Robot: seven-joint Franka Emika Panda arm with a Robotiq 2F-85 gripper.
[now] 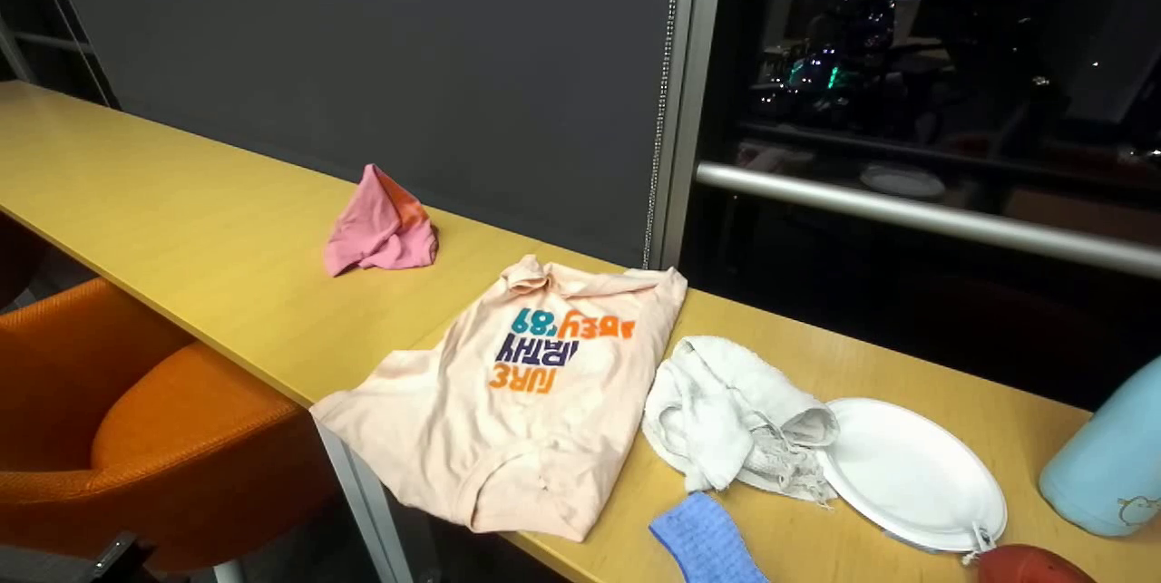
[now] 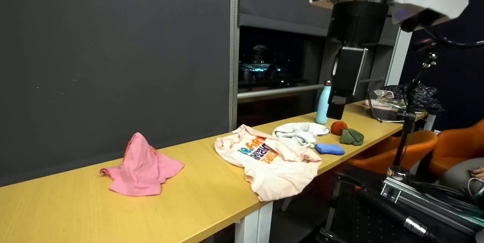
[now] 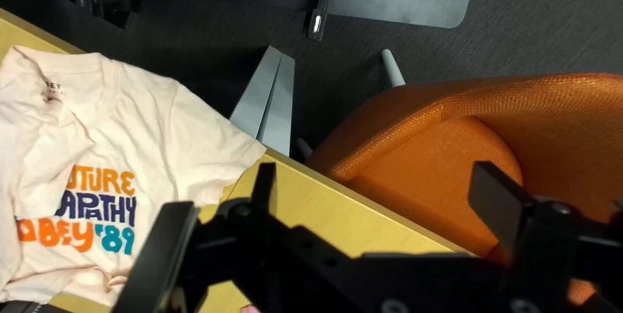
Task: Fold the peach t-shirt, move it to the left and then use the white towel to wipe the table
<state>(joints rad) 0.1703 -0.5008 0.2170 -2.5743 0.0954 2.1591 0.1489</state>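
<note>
The peach t-shirt lies on the table with one side folded over part of its print; it also shows in an exterior view and the wrist view. Its collar and a sleeve reach the table's front edge. The white towel lies crumpled beside the shirt, partly on a white plate; it also shows in an exterior view. The towel is out of the wrist view. My gripper is open and empty, above the table's front edge near a shirt sleeve. In an exterior view the gripper hangs above the table.
A pink cloth stands peaked on the table. A blue cloth, a red round object, a light blue bottle and a green cloth lie or stand beyond the shirt. An orange chair stands against the front edge.
</note>
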